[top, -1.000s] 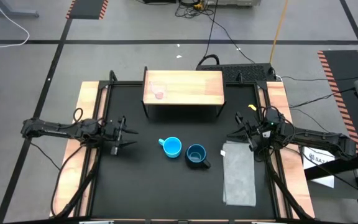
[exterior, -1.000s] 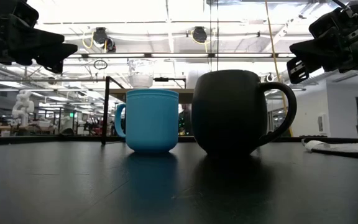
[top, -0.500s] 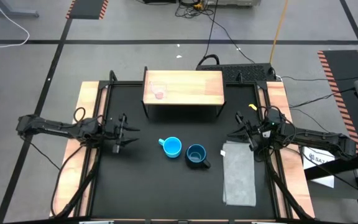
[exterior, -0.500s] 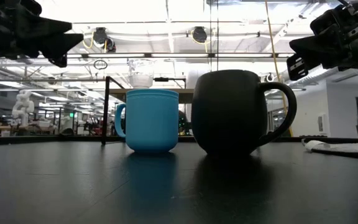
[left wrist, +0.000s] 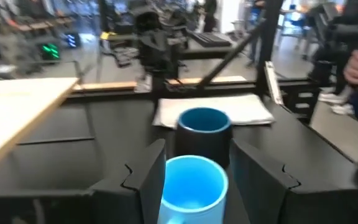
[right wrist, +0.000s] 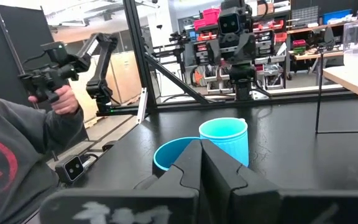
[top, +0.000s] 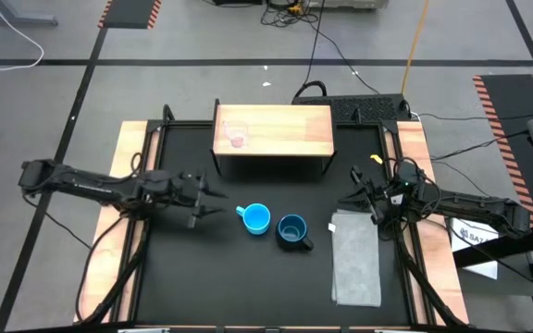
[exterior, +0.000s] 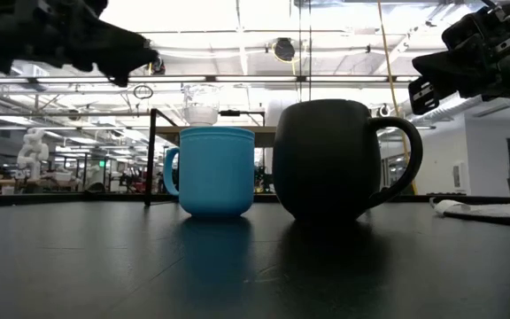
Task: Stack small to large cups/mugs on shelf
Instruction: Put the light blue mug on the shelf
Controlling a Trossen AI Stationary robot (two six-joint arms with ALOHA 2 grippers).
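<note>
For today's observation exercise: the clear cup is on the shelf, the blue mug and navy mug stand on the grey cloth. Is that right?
Not quite. The high view shows the blue mug and navy mug on the black table, beside the cloth. The clear cup is indeed on the shelf.

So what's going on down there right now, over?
Left gripper open, fingers lined up on the light-blue mug. Right gripper shut, waiting by the grey cloth. Clear cup on shelf. Navy mug sits to the right of the blue one.
</note>
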